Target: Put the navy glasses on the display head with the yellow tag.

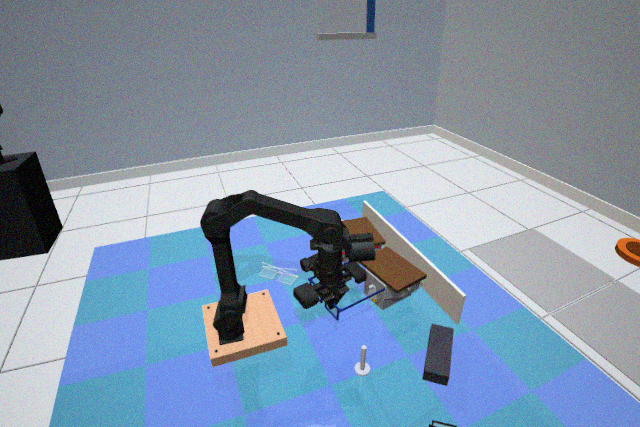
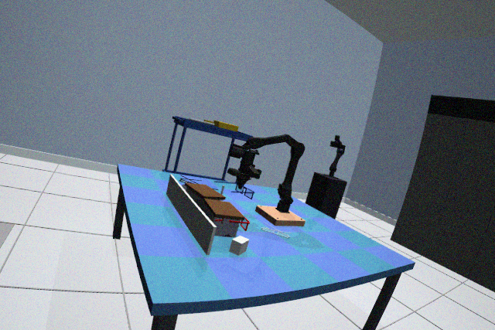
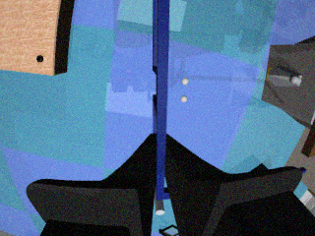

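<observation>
While the arm (image 1: 279, 211) (image 2: 295, 166) arched over the mat, the yellow-tagged head (image 1: 395, 299) (image 2: 206, 190) (image 3: 282, 59) stood apart from the pincer (image 1: 333, 303) (image 2: 240, 187) (image 3: 157, 140), on the wrist view's right. Nearly closed, the pincer gripped the navy glasses (image 1: 360, 301) (image 2: 253, 194) (image 3: 161, 98), their front running lengthwise up that view.

From the gripper (image 1: 332, 302) (image 2: 240, 188) (image 3: 157, 140), the base board (image 1: 268, 319) (image 2: 288, 220) (image 3: 25, 44) lies to one side, the tagged display head (image 1: 392, 300) (image 3: 281, 93) opposite, the upright panel (image 1: 413, 258) (image 2: 192, 216) beyond that.
</observation>
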`<action>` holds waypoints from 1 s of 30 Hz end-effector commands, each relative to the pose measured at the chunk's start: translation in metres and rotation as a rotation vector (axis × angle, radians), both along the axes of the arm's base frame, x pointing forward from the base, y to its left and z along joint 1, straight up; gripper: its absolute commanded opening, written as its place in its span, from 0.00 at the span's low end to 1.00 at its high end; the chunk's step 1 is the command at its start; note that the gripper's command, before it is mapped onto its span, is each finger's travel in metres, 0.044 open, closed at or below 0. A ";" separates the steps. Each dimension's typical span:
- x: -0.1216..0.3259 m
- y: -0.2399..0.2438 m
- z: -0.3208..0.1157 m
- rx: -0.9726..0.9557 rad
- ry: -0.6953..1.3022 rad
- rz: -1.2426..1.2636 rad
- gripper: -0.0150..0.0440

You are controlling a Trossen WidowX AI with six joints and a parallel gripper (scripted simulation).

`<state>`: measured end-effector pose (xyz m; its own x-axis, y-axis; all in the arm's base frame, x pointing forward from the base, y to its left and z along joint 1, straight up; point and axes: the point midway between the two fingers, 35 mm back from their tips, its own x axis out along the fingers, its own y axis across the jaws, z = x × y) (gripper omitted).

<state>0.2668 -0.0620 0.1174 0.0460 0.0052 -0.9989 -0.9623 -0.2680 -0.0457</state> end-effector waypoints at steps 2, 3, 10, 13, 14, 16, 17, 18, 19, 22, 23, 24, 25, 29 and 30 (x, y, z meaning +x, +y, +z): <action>-0.001 0.000 -0.006 0.015 0.004 0.004 0.25; -0.001 0.000 -0.007 0.015 0.004 0.004 0.25; -0.001 -0.001 -0.014 0.015 0.004 0.004 0.25; -0.001 -0.001 -0.017 0.015 0.004 0.004 0.25; -0.001 -0.001 -0.018 0.015 0.004 0.004 0.25; -0.001 -0.001 -0.019 0.015 0.004 0.004 0.25; -0.001 -0.001 -0.020 0.015 0.004 0.004 0.25; -0.001 -0.001 -0.021 0.015 0.004 0.004 0.25; -0.001 -0.001 -0.022 0.015 0.004 0.004 0.25; -0.001 -0.001 -0.025 0.015 0.004 0.004 0.25; -0.001 0.000 -0.026 0.015 0.005 0.004 0.25; -0.001 0.000 -0.027 0.015 0.005 0.004 0.25; -0.001 0.000 -0.027 0.015 0.005 0.004 0.25; -0.001 0.000 -0.031 0.015 0.005 0.004 0.25; -0.001 0.000 -0.032 0.015 0.005 0.004 0.25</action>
<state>0.2672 -0.0633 0.0899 0.0464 0.0130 -0.9988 -0.9619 -0.2691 -0.0482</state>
